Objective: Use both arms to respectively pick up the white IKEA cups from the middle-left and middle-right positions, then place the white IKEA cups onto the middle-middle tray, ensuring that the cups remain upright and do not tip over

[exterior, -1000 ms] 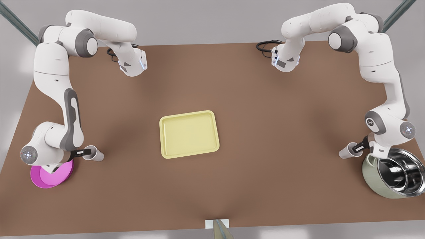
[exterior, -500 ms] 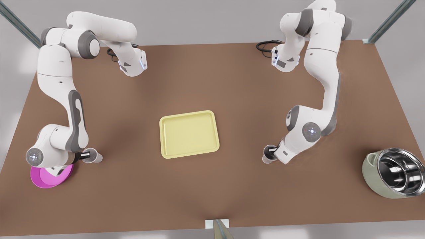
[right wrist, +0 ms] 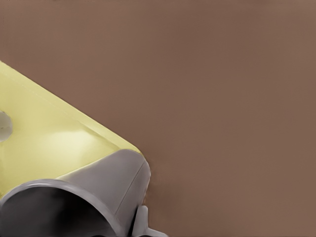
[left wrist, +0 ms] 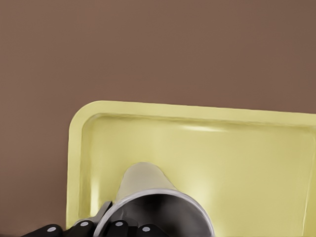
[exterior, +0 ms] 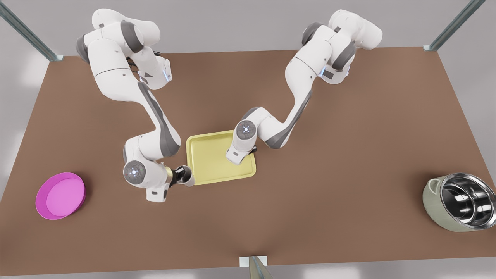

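The left gripper [left wrist: 123, 228] clamps a cup [left wrist: 148, 185] above the tray's [exterior: 209, 159] lower right in the front view, while the right gripper [exterior: 179, 175], clamping the other cup [exterior: 188, 179], hangs at the tray's lower-left corner, the tray lying toward frame right.

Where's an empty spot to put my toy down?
Most room: the table between the tray and the pot, and between the pink dish and the right gripper. Crowded: the tray, where the right gripper holds one cup at its corner and the left gripper holds the other cup over it.
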Motion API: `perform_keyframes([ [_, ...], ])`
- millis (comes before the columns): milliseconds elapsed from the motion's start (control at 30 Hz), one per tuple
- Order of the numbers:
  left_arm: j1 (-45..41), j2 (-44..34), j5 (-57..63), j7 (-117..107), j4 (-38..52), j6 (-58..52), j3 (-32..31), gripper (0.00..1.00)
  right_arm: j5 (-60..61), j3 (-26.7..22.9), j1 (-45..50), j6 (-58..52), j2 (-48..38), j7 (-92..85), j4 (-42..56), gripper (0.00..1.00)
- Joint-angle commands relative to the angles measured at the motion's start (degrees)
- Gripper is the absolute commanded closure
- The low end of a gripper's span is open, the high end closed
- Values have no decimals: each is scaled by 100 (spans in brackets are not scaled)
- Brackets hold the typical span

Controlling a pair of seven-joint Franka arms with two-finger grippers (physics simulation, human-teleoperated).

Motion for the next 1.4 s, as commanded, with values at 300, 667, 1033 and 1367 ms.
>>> perform_keyframes([
  [300, 119, -64, -36, -3349, -8, 74, -10, 0, -665, 2, 653, 3336, -821, 605, -2840, 79],
  [667, 892, -1346, -53, -2638, -87, -1991, -10, 0, -665, 2, 398, 3178, -882, 324, -2822, 0],
  [1033, 3547, -4080, 773, 5581, -1388, -4013, 8, 0, -515, -156, -129, -530, -2368, 236, -1848, 0],
  [1367, 3556, -3957, 597, 5607, -1397, -3916, -1, 0, -1236, -807, -762, -3098, -2745, 2680, 87, 0],
])
